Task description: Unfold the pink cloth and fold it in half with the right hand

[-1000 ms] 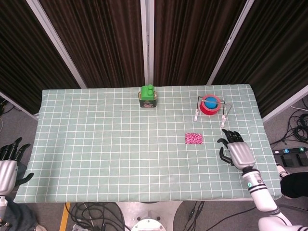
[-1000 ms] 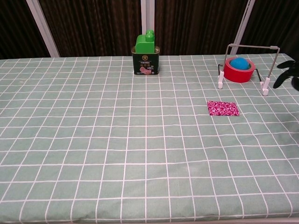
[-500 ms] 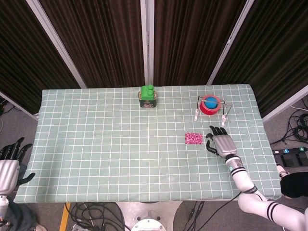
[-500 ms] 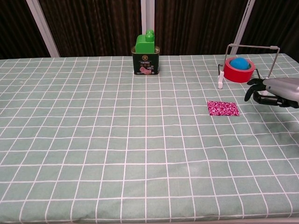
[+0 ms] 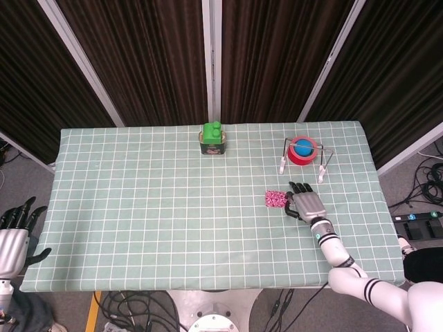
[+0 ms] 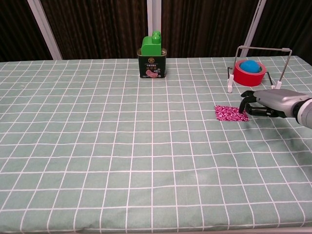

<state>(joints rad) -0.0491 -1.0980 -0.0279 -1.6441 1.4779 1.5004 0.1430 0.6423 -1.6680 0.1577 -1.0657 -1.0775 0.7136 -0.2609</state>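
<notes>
The pink patterned cloth [image 5: 275, 199] [image 6: 228, 113] lies folded small and flat on the checked tablecloth, right of the middle. My right hand [image 5: 306, 203] [image 6: 265, 103] is palm down at the cloth's right edge, fingers spread; its fingertips [image 6: 244, 108] reach over that edge. They touch the cloth. My left hand [image 5: 14, 235] hangs off the table's left side, fingers apart and holding nothing.
A black can with a green block on top [image 5: 212, 139] [image 6: 153, 57] stands at the back centre. A red tape roll with a blue ball [image 5: 302, 150] [image 6: 249, 71] sits under a wire frame [image 6: 263, 48] behind the right hand.
My right hand has moved left across the table, from near the right edge to the cloth's right side. The left hand and the cloth have not moved.
</notes>
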